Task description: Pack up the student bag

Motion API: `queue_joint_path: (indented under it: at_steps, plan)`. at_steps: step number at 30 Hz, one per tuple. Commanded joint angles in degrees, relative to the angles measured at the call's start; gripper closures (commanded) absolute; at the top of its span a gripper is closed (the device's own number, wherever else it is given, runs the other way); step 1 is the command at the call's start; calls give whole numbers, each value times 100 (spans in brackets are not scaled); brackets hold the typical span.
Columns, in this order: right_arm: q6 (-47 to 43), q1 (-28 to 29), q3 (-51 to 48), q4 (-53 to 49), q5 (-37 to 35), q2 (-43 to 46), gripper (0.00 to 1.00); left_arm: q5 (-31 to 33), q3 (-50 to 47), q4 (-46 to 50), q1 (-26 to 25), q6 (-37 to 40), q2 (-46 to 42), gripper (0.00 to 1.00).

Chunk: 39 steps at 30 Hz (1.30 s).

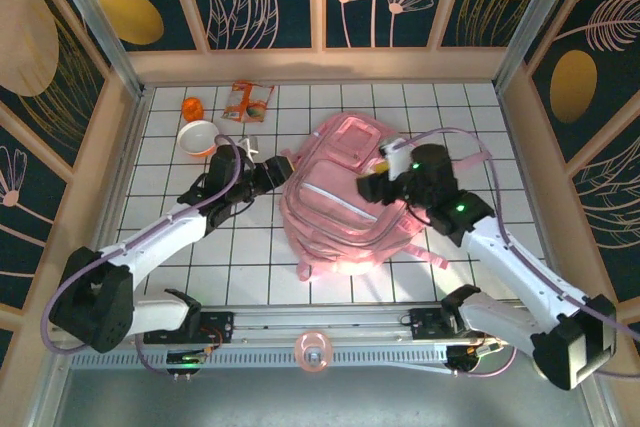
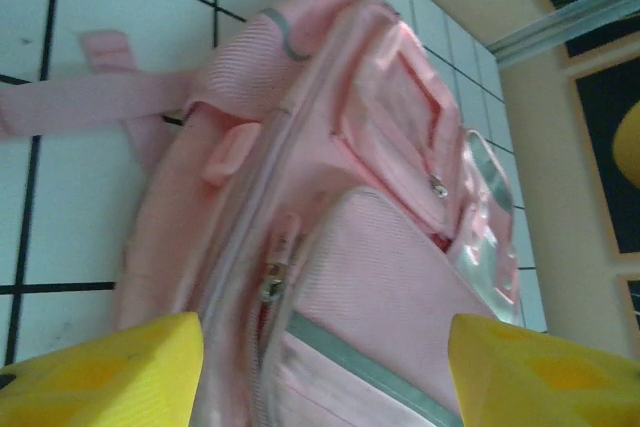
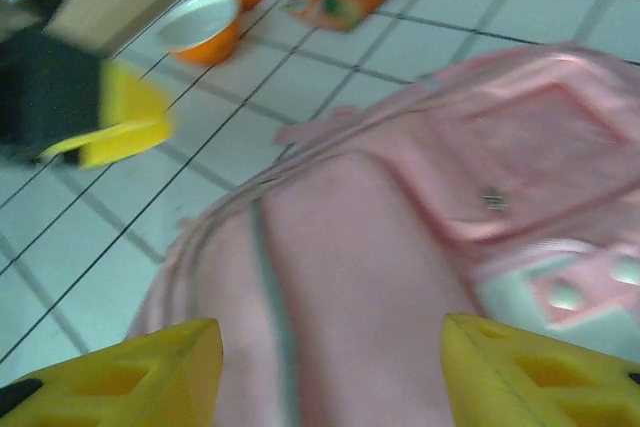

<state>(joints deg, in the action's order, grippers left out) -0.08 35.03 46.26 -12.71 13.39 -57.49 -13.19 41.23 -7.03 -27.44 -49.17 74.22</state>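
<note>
The pink bag lies flat on the middle of the white tiled table, front pockets up, between the two arms. The left gripper is at the bag's left edge. In the left wrist view its yellow fingers stand wide apart and released, grasping nothing. Just ahead of them are the bag's side seam and a zip pull, and a pink strap lies out across the tiles beyond. The right gripper hangs over the bag's upper middle. In the right wrist view its fingers are also spread and hold nothing, with the bag's front panel below them; that view is blurred. At the far left of the table, well apart from the bag, are an orange bowl, a small orange thing just behind it, and a snack packet beside that.
</note>
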Motion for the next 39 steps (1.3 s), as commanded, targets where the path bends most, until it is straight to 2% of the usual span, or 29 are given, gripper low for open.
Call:
queue_joint_path:
  at_steps: [1, 4, 6, 8, 12, 16, 19, 22, 26, 29, 32, 33, 36, 39]
  plan:
    - [-670, 910, 266, -525, -1072, -336, 41, -675, 226, -6, 11, 295, 435, 35]
    - [-739, 1499, 515, -681, -1461, -899, 39, -1162, 289, -228, 11, 167, 840, 41]
    - [-506, 1509, 657, -765, -1686, -1197, 37, -1273, 237, -369, 11, 58, 1002, 46]
    - [-230, 1283, 657, -752, -1547, -1306, 36, -1347, 132, -485, 9, 34, 1117, 50]
    - [690, 315, 363, -640, -863, -1024, 36, -1649, -155, -771, -37, -215, 1261, 55]
    - [1852, -1171, -535, -633, -519, -255, 36, -1745, -536, -1110, -311, -409, 1140, 56]
    - [2176, -2168, -1217, -458, 95, 151, 35, -1785, -746, -1384, -622, -540, 1071, 56]
    - [2158, -2556, -1598, 50, 723, 156, 36, -1789, -881, -1607, -944, -642, 996, 55]
    - [1865, -2648, -1520, 643, 1078, -329, 36, -1640, -1158, -1786, -1122, -513, 474, 51]
    - [1412, -2662, -1075, 610, 1252, -807, 36, -1337, -1209, -1337, -1112, 113, -153, 40]
    - [817, -2658, -634, 125, 959, -716, 36, -1128, -867, -442, -876, 1192, -666, 29]
    - [642, -2646, -554, 21, 921, -597, 36, -1232, -752, -236, -685, 1563, -759, 28]
    - [-14, -2384, -328, -171, 955, -167, 36, -2241, -234, 310, 300, 2782, -729, 25]
    - [-928, -1568, -182, -416, 833, 99, 38, -2537, 585, 1348, 714, 4760, -440, 19]
